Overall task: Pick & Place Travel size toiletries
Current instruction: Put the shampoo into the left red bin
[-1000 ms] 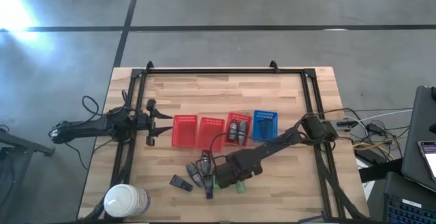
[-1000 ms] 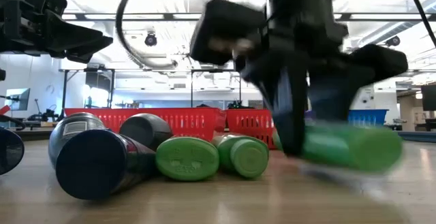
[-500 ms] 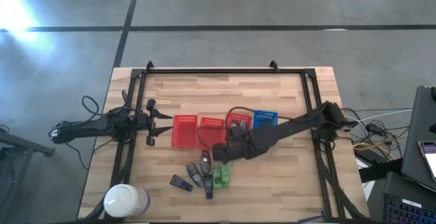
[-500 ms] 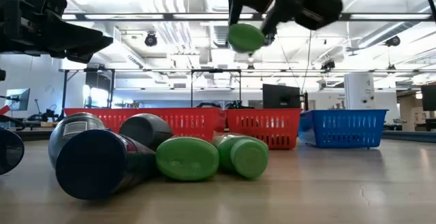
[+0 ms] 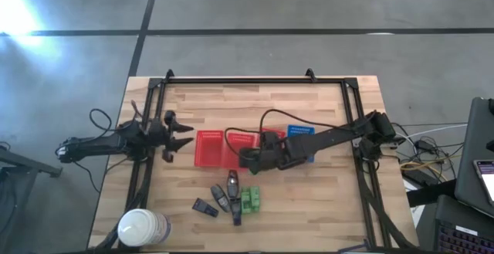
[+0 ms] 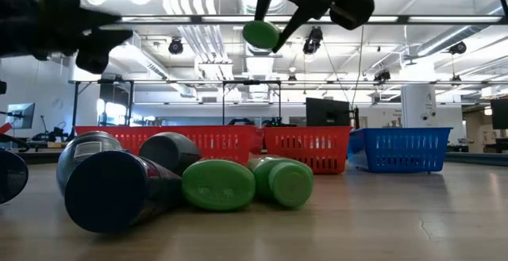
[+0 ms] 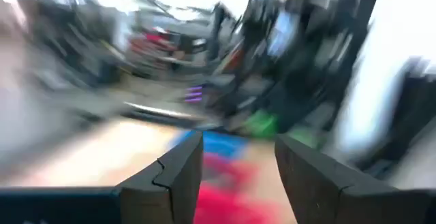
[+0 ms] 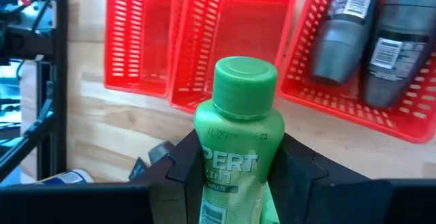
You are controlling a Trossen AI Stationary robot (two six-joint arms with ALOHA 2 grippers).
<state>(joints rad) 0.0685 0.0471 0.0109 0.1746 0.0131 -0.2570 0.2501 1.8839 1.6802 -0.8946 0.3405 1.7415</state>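
Observation:
My right gripper (image 5: pixel 248 160) is shut on a bright green bottle (image 8: pixel 238 139) and hangs in the air over the near edge of the middle red basket (image 5: pixel 241 143). In the low view the green bottle (image 6: pixel 260 33) sits high above the table. Two more green bottles (image 5: pixel 249 201) and several dark ones (image 5: pixel 222 200) lie on their sides in a cluster near the table's near edge. Two dark grey bottles (image 8: pixel 364 33) lie in the right red basket (image 8: pixel 409 125). My left gripper (image 5: pixel 180 134) is open at the table's left, beside the left red basket (image 5: pixel 208 147). My right gripper pinches the green bottle by its body (image 8: pixel 235 169) below the cap, one finger (image 8: pixel 182 163) on each side. The fingers run along the bottle and its cap end (image 8: pixel 245 74) sticks out past them. The bottle is lifted clear of the table.
A blue basket (image 5: pixel 301 135) stands to the right of the three red ones. A large white tub stands at the near left corner. A black frame (image 5: pixel 255 80) runs along the far edge and both sides. Bare wood lies to the right of the bottle cluster.
My right gripper has risen from the cluster with the green bottle, lifting it clear of the table, and has moved toward the far edge to the red baskets. My left gripper has begun to move, shifting slightly toward the far edge.

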